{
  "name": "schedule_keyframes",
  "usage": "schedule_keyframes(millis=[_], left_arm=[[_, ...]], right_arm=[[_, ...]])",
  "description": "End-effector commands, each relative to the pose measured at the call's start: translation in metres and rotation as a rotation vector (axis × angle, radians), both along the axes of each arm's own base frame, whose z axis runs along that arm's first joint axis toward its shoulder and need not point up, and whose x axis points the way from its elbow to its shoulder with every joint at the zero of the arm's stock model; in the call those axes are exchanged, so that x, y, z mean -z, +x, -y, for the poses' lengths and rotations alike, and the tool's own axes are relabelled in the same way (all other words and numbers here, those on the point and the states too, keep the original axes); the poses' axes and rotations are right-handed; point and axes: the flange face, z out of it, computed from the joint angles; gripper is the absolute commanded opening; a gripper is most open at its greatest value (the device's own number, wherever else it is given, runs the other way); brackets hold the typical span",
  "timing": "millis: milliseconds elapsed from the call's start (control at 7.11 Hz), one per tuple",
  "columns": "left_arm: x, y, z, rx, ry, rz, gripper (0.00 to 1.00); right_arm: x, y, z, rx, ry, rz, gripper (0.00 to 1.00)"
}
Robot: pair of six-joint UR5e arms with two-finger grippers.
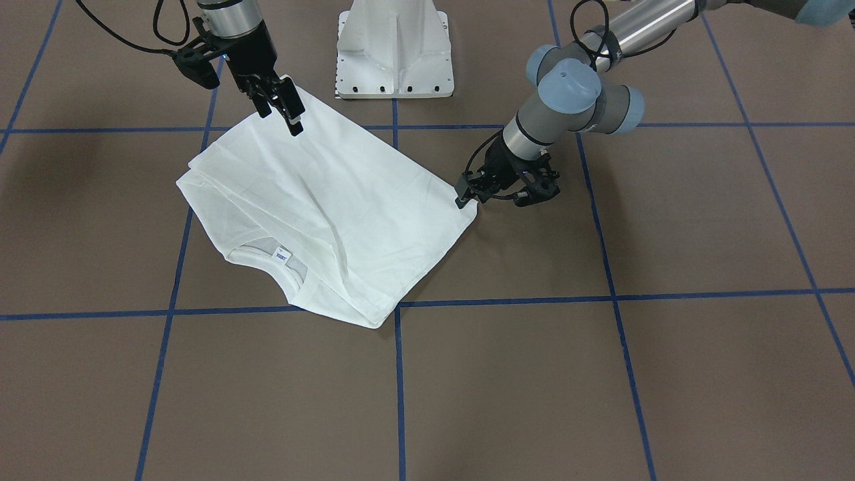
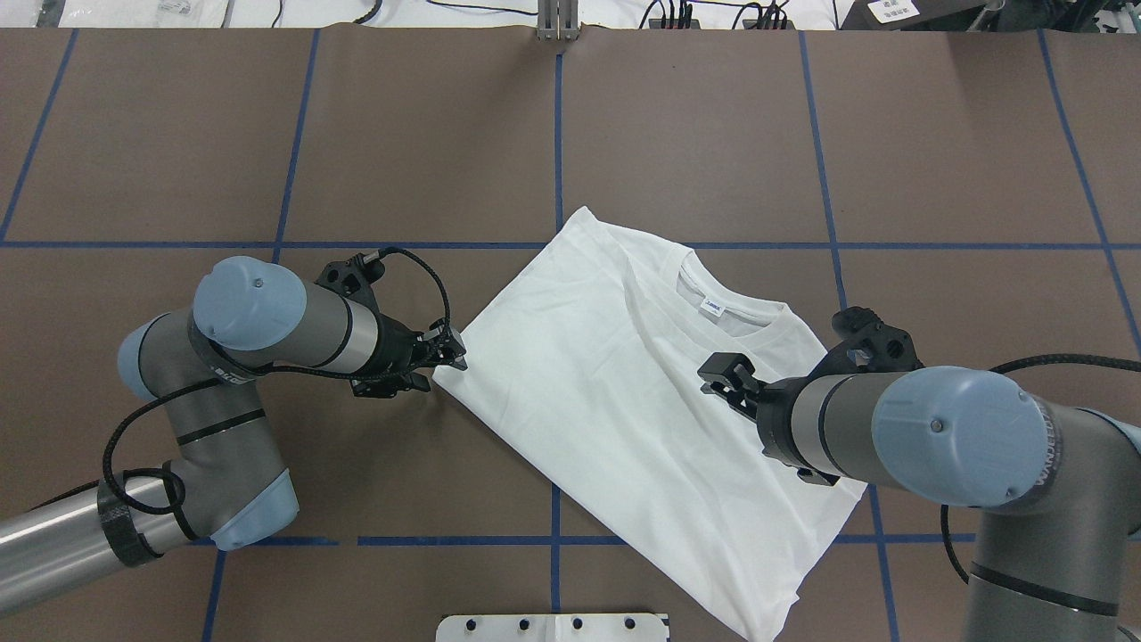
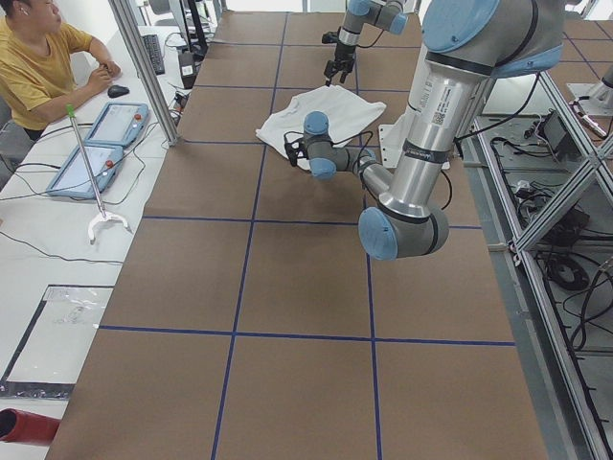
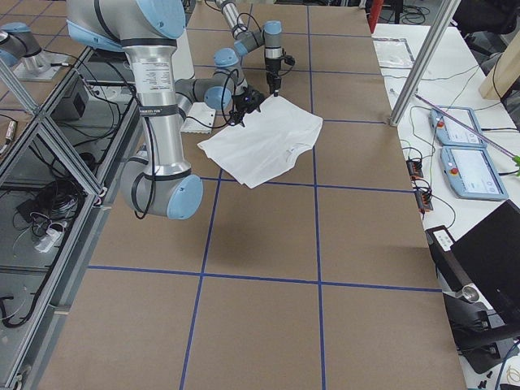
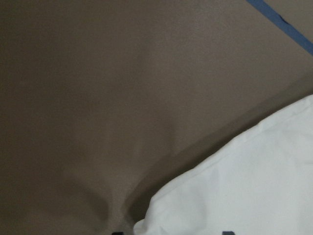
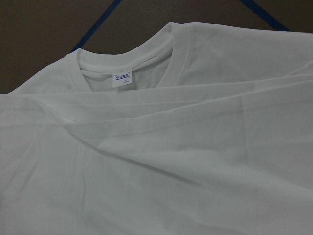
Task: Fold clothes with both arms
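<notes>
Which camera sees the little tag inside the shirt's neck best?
The right wrist view: the tag looks big and close in the neck of the T-shirt. Overhead and front-facing views show it tiny, the side views lose it, and the left wrist view misses it.

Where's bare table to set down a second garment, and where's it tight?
Free: the far row of the brown table beyond the blue tape line. Crowded: the middle, where the white short-sleeved cotton T-shirt lies between the left gripper and right gripper, back to the white mounting pedestal.
</notes>
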Motion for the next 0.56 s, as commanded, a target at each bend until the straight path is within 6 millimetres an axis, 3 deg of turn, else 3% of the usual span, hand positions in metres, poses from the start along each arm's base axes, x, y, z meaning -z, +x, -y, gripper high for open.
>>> schedule_keyframes(millis=[0, 141, 422], left_arm=[[-0.0009, 0.0008, -0.0004, -0.002, -0.001, 0.001, 0.29], [-0.0009, 0.0008, -0.0004, -0.002, 0.0, 0.001, 0.0], [-0.0059, -0.0071, 0.0076, 0.01, 0.011, 0.01, 0.0]], right_arm=[[0.0008, 0.0005, 0.0, 0.0, 0.001, 0.002, 1.0], [0.0021, 0.0009, -0.0001, 0.0, 0.002, 0.005, 1.0], [0.0021, 0.0004, -0.0007, 0.001, 0.002, 0.005, 1.0]])
